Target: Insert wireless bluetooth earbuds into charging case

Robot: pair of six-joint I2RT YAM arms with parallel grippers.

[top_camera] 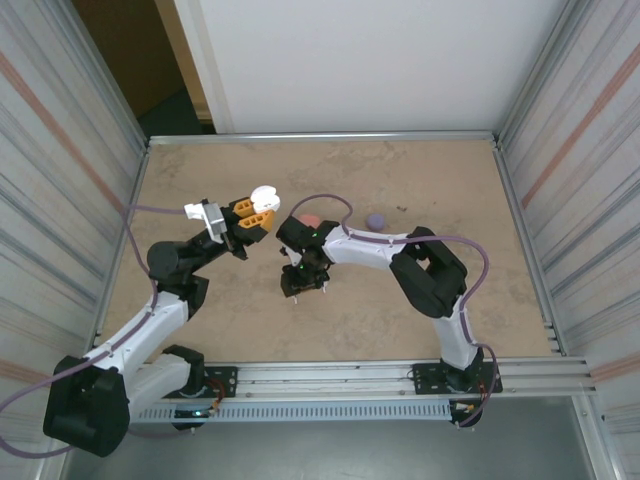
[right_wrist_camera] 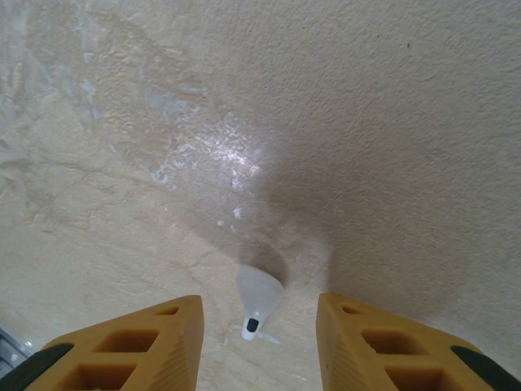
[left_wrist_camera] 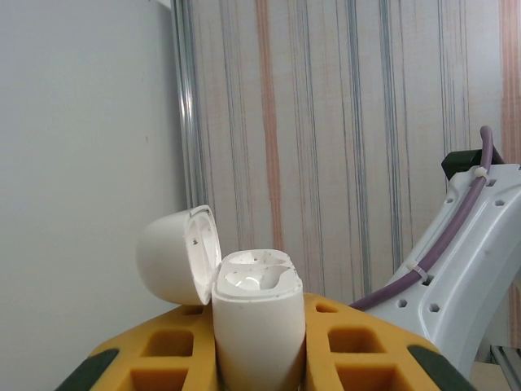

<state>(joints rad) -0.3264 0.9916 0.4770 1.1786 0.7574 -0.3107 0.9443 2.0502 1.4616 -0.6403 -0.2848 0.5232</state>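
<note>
Left gripper (top_camera: 258,214): pinching the white charging case (left_wrist_camera: 256,326) upright, lid flipped back, so its sockets face up for loading.
Right gripper (right_wrist_camera: 259,346): spread, straddling the white earbud (right_wrist_camera: 259,300) without touching it, ready to pinch.
Earbud: on the table (right_wrist_camera: 366,122), at 6 o'clock in the right wrist view.
Case: 11 o'clock from your right gripper overhead.

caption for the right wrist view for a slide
Right end effector open around a white earbud lying on the tabletop
</note>
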